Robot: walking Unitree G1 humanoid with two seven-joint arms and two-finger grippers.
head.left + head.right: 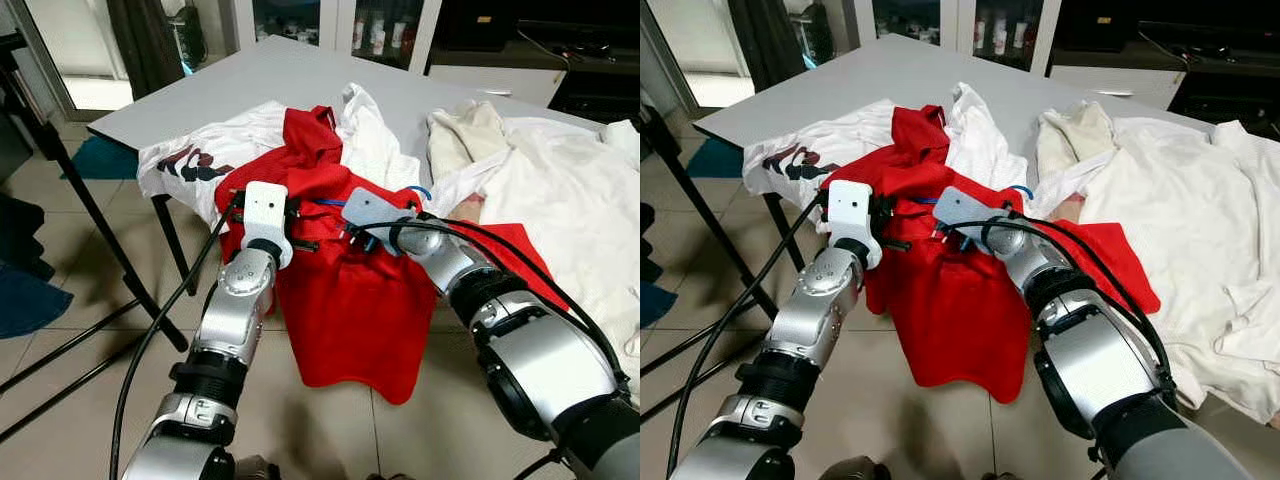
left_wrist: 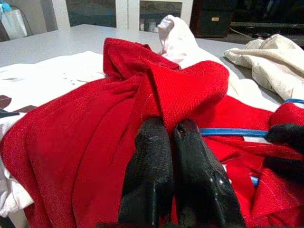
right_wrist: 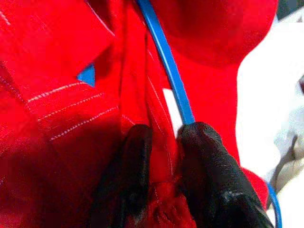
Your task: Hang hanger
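Home living/dining room: grey table [image 1: 250, 85] heaped with laundry, tiled floor [image 1: 80, 330], glass-door cabinet [image 1: 335, 25] with bottles at 12 o'clock, dark TV unit [image 1: 520, 45] at 1, curtain [image 1: 145, 40] and bright doorway at 11.

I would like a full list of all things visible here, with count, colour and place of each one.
red garment: one, red, draped over the near table edge, hanging toward the floor
hanger: one, blue, thin bar lying inside the red garment
printed shirt: one, white with dark and red print, on the table left of the red garment
white clothes: a pile, white and cream, on the right part of the table
table: one, grey, its far part bare
cabinet: one, white with glass doors, behind the table
stand legs: black, on the tiled floor at left
left gripper: one, black fingers, pinching a fold of the red garment
right gripper: one, black fingers, closed on red cloth beside the hanger bar
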